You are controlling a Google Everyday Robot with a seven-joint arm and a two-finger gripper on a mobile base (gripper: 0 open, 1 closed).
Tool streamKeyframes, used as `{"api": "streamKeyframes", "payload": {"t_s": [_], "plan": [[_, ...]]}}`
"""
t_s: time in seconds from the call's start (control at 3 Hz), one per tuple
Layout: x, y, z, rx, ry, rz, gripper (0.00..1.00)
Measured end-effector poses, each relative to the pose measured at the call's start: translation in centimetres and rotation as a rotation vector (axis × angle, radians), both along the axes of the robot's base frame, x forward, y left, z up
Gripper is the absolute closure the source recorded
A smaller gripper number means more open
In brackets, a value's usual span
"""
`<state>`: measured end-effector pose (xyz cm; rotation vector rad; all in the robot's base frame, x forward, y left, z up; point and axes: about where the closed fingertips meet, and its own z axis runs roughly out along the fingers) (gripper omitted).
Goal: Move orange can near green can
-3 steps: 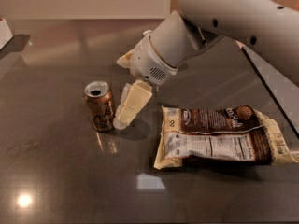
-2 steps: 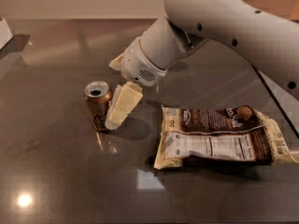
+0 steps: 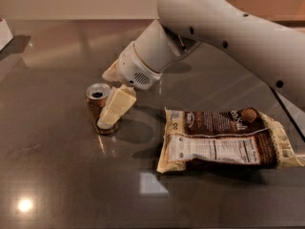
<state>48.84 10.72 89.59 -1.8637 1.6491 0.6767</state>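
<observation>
The orange can (image 3: 95,109) stands upright on the dark table, left of centre, its silver top open to view. My gripper (image 3: 107,98) reaches down from the upper right and is open around the can. The near cream finger (image 3: 116,107) lies across the can's right front side. The far finger (image 3: 110,73) shows just behind the can. Whether the fingers touch the can I cannot tell. The green can is out of view.
A large brown and cream snack bag (image 3: 224,140) lies flat to the right of the can. My white arm (image 3: 224,32) crosses the upper right. A white object (image 3: 4,32) sits at the far left edge. The table (image 3: 57,185) is dark and glossy.
My gripper has moved left and down toward the orange can, so the near finger now overlaps the can. The can and the bag have not moved.
</observation>
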Motion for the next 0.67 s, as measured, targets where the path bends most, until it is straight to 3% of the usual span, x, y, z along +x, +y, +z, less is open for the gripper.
{"api": "streamKeyframes", "payload": {"t_s": [0.67], "plan": [[-0.25, -0.29, 0.65, 0.024, 0.018, 0.01, 0.64]]}}
